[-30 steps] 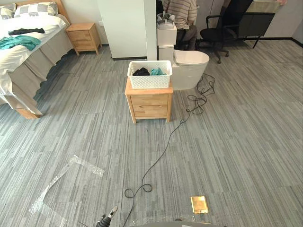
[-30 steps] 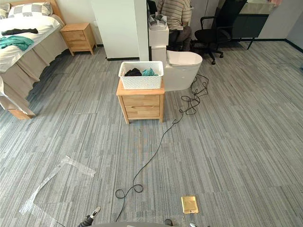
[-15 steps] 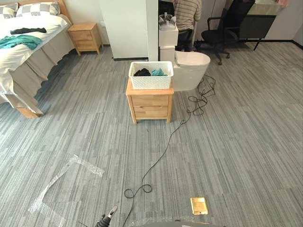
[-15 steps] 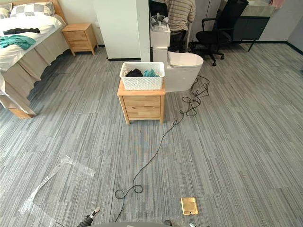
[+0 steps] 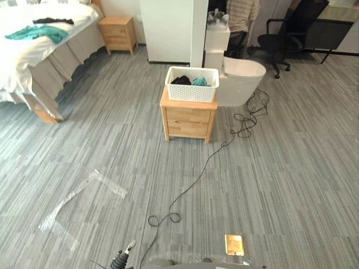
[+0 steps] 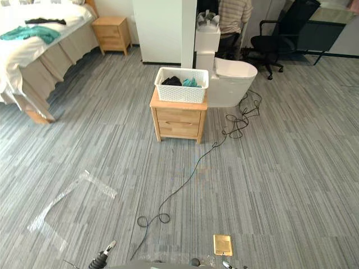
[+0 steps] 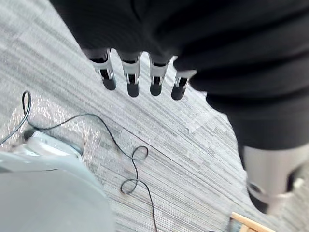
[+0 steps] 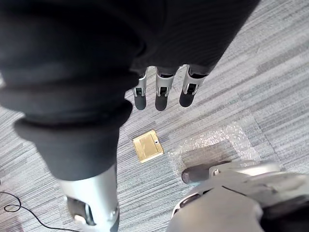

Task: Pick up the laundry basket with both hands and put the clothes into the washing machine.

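Basket [image 5: 192, 91] on nightstand [image 5: 188, 115], far centre, just left of toilet [image 5: 241, 75]; dark and teal clothes [image 5: 181, 80] inside. Left hand [image 7: 131, 77] hangs over floor, fingers straight, slightly apart, holding nothing. Right hand [image 8: 161, 94] likewise (brass floor plate [image 8: 147, 146] below it). Both hands well apart from basket. Bed [image 5: 33, 45] far left.

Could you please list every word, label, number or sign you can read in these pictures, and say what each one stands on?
None: no word, number or sign can be read in any view.
The white laundry basket, the wooden nightstand under it and the brass floor plate show no legible print.
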Motion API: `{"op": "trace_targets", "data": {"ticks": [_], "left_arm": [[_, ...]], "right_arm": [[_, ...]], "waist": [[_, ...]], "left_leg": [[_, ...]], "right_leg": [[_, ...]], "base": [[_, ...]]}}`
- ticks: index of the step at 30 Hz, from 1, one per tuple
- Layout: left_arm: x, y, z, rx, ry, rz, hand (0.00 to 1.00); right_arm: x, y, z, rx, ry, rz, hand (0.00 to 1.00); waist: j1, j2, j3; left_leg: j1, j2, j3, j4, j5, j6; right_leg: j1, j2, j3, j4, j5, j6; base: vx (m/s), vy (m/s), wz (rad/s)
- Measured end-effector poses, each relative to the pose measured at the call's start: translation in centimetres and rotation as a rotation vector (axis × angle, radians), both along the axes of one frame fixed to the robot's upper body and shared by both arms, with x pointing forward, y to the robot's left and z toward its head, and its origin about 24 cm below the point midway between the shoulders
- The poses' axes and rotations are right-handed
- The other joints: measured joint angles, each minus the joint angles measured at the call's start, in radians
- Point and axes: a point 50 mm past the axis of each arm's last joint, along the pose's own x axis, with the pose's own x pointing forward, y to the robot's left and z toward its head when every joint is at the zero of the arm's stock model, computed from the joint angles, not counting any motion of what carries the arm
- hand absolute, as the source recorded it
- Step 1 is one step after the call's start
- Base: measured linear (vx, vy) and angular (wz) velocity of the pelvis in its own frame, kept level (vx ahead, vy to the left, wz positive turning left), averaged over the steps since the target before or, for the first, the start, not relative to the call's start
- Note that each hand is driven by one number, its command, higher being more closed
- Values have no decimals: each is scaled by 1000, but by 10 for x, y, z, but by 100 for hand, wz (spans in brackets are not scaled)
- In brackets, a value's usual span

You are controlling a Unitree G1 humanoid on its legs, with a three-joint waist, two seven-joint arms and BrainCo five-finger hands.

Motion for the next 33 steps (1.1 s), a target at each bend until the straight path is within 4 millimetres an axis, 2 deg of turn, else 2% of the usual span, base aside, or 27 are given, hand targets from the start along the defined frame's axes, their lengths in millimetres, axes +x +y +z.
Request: {"op": "trace_targets", "data": {"ticks": [1,3,5,7,8,9,10,11,12,13,14,15,17,20,21,22,23,24,25,26,27,28,29,30,31,32,33], "left_arm": [[-4,-1,-1,-6,10,21,0],[-9,-4,-2,-16,23,25,0],[-11,-9,-4,-31,26,29,0],[-10,-12,-4,-39,23,31,0],[-15,-15,-5,-50,36,48,0],[-22,-14,-6,-52,46,82,0],[-27,-11,-6,-47,60,94,0],[-30,-7,-6,-41,70,109,0],[-32,-1,-5,-27,80,110,0],[-32,1,-5,-23,81,108,0],[-30,2,-5,-22,76,100,0],[-27,3,-4,-19,68,93,0],[-15,3,-2,-15,34,81,0],[5,-2,0,-25,-18,72,0],[8,-5,1,-30,-30,67,0],[11,-8,1,-32,-38,56,0],[12,-7,1,-27,-40,49,0],[13,-6,2,-20,-43,40,0],[13,-4,2,-13,-45,38,0],[10,0,2,0,-35,42,0],[9,0,2,1,-33,43,0],[10,-10,0,-22,-34,51,0],[10,-15,0,-35,-39,64,0],[10,-17,-1,-42,-38,77,0],[7,-18,-1,-50,-36,111,0],[6,-17,-2,-56,-38,143,0],[3,-15,-2,-53,-35,157,0]], "right_arm": [[7,2,1,2,-17,3,0],[10,-3,2,-10,-23,4,0],[18,-7,4,-21,-43,10,0],[24,-12,6,-31,-58,12,0],[25,-14,7,-33,-62,7,0],[20,-14,6,-32,-50,5,0],[12,-14,4,-28,-34,-5,0],[9,-10,3,-10,-26,-20,0],[6,-2,1,15,-25,-44,0],[3,0,0,25,-21,-60,0],[-3,2,-1,36,-15,-94,0],[-4,2,-1,35,-15,-94,0],[-4,1,0,28,-26,-95,0],[7,-5,3,13,-71,-107,0],[11,-9,5,3,-89,-104,0],[17,-9,7,4,-118,-116,0],[21,-9,8,4,-130,-113,0],[26,-8,9,8,-151,-108,0],[28,-6,10,12,-156,-103,0],[26,0,8,27,-153,-101,0],[25,2,8,30,-150,-101,0],[26,-6,10,12,-160,-118,0],[32,-8,12,4,-186,-114,0],[34,-9,13,1,-198,-113,0],[38,-8,14,2,-210,-109,0],[39,-6,14,7,-217,-112,0],[39,-4,14,11,-217,-119,0]], "waist": [[-1,12,19],[1,22,22],[12,40,21],[29,52,19],[28,67,7],[29,61,-8],[28,48,-30],[26,13,-31],[14,-16,-22],[11,-15,-19],[-2,-15,-19],[-5,-12,-18],[-6,-10,-21],[-10,14,-16],[-16,33,-15],[-24,41,-13],[-30,42,-12],[-37,38,-13],[-38,24,-14],[-39,-14,-12],[-43,-13,-12],[-41,22,-28],[-35,39,-32],[-36,45,-31],[-36,52,-27],[-34,53,-14],[-24,56,-2]], "left_leg": [[-64,35,57,122,-8,13],[-108,64,118,144,-35,52],[-134,55,155,-6,-36,64],[-138,33,148,-185,-23,44],[-131,26,134,-248,-25,49],[-121,19,120,-226,-49,87],[-111,-4,135,-223,-34,110],[-84,-40,146,-199,-32,119],[-24,-78,142,-186,-61,150],[1,-86,136,-184,-71,157],[77,-99,102,-181,-103,178],[123,-99,83,-193,-113,185],[205,-100,45,-256,-120,186],[320,-71,-4,-354,-124,167],[352,-40,-9,-373,-136,144],[374,-12,-12,-379,-147,118],[386,2,-15,-386,-152,106],[415,19,-17,-401,-164,81],[427,16,-18,-407,-165,75],[481,8,-34,-400,-179,36],[499,21,-49,-388,-182,31],[486,69,-66,-330,-164,0],[441,96,-80,-213,-114,-29],[405,105,-90,-128,-75,-18],[331,118,-109,30,12,-6],[225,139,-134,272,84,-18],[142,171,-113,473,69,-8]], "right_leg": [[11,3,3,13,-13,-4],[14,-1,14,24,-23,-3],[-1,-28,38,25,-32,10],[-26,-56,58,25,-39,22],[-52,-80,70,79,-86,59],[-95,-107,81,208,-165,88],[-146,-135,83,364,-236,123],[-256,-195,88,686,-285,161],[-331,-229,112,1003,-222,167],[-349,-236,113,1092,-196,163],[-362,-238,90,1265,-172,151],[-363,-237,52,1325,-177,143],[-396,-236,-16,1305,-192,120],[-450,-201,-69,1012,-227,106],[-463,-170,-82,836,-225,104],[-483,-143,-82,654,-185,87],[-495,-132,-74,567,-147,87],[-514,-117,-43,385,-47,92],[-511,-117,-26,307,7,107],[-520,-139,8,274,117,83],[-522,-133,9,314,173,47],[-536,-101,-7,394,96,40],[-528,-66,-13,424,49,13],[-516,-53,-22,430,30,4],[-486,-31,-28,425,2,-8],[-429,-2,-31,406,-29,-24],[-355,28,-35,386,-47,-39]], "base": [[-26,-9,-13],[32,48,-17],[150,162,-38],[204,186,-46],[376,288,-41],[534,373,-31],[439,262,-17],[439,231,13],[370,180,24],[445,157,58],[487,119,58],[574,109,68],[467,44,57],[533,-41,46],[523,-85,22],[533,-102,21],[559,-152,18],[476,-162,12],[748,-337,24],[645,-325,22],[751,-403,18],[596,-341,-3],[577,-344,-14],[580,-364,-15],[571,-346,-7],[654,-374,-11],[511,-272,-13]]}}
